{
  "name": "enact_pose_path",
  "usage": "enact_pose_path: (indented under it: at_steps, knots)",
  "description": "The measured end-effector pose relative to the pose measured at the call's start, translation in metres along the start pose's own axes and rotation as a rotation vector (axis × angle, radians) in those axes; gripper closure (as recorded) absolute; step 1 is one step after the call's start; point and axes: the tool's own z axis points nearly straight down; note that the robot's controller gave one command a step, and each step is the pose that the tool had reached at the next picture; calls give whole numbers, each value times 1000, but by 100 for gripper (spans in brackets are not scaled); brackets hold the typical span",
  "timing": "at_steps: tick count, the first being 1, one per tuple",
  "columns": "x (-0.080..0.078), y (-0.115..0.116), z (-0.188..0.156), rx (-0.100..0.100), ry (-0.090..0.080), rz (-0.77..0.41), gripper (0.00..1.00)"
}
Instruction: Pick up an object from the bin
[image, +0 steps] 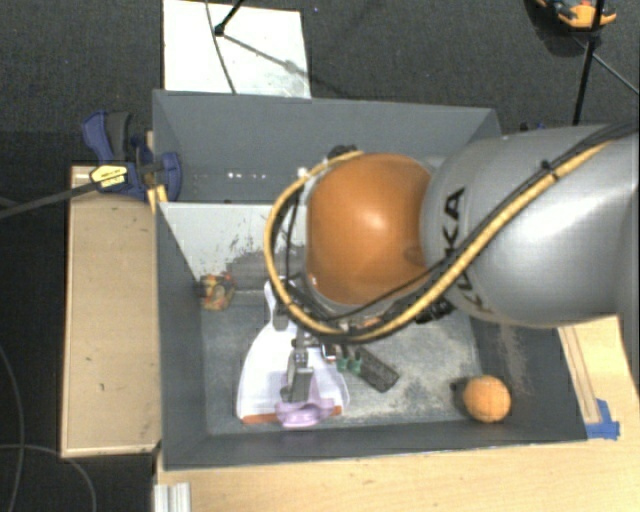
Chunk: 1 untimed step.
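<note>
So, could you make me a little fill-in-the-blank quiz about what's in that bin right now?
1. The round ball near the lower right corner of the bin is ____ in colour.
2. The tool is down over a white thing whose lower edge is ____.
3. A small brownish thing lies alone on the view's ____ side of the bin floor.
4. The dark flat piece lies between the white thing and the ____.

Missing words: orange; purple; left; ball.

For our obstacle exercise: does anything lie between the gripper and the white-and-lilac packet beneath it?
Nothing visible does. The gripper is right over the white-and-lilac packet; the dark block and orange ball lie off to the side.
</note>
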Motion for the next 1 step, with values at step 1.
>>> enact_pose_path:
  at_steps: [1]
  knots:
    - [-2, -1, -5, -2, -8, 5, 0]
